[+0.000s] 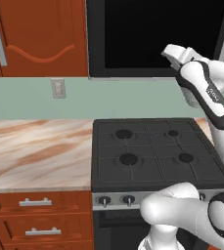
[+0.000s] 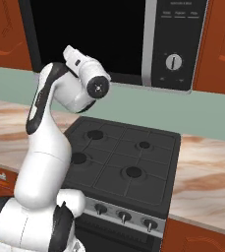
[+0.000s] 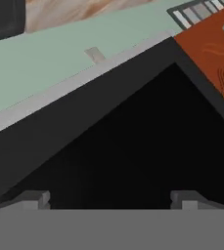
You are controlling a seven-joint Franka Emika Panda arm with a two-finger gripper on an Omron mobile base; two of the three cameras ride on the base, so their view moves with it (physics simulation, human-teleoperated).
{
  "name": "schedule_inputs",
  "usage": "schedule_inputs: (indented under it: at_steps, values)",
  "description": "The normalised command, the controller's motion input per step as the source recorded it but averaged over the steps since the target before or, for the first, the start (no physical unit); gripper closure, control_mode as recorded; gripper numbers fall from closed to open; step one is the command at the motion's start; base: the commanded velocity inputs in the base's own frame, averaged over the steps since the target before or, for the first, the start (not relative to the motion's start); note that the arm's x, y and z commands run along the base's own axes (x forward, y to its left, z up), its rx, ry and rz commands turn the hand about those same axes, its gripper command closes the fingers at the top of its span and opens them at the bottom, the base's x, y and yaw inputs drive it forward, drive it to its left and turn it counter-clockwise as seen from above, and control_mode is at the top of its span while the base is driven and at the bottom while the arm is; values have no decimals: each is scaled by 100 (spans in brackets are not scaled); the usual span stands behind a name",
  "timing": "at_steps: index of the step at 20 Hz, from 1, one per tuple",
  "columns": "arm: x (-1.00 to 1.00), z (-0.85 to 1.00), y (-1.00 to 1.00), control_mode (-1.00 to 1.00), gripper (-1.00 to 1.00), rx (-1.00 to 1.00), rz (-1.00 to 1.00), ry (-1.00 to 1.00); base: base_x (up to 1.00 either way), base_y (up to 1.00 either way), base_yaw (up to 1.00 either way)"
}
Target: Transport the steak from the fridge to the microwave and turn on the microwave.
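Apparently the white arm's two-finger gripper (image 3: 111,197) is standing wide apart and empty, facing the dark glass door of the wide black-fronted microwave (image 2: 114,39) above the black four-burner stove (image 1: 152,151). The steak's whereabouts I cannot tell (possibly inside already); switching on is, I judge, remaining.

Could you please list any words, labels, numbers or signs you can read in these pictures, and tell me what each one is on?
None can be read.
Black-fronted microwave, control panel: three small pale labels along the top, too blurred to read.
Same panel: tiny marks around and below the round silver dial, too small to read.
White robot arm: a small dark marking on the upper link, illegible.
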Motion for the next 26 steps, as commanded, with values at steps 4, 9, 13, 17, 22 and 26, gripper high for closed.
schedule_inputs:
  at_steps: [4,9,13,17,22,26]
  values:
    - [-100,48,-20,-100,-100,20,0,0,0,0,0]
    - [-100,56,-34,-100,-100,27,-2,8,0,0,0]
    - [-96,33,-37,-100,-100,29,-7,21,0,0,0]
    - [-61,-3,-31,-100,-100,16,-8,22,0,0,0]
    - [-21,-29,-34,-100,-100,7,-7,30,0,0,0]
    - [0,-27,-62,-100,-100,9,-2,32,0,0,0]
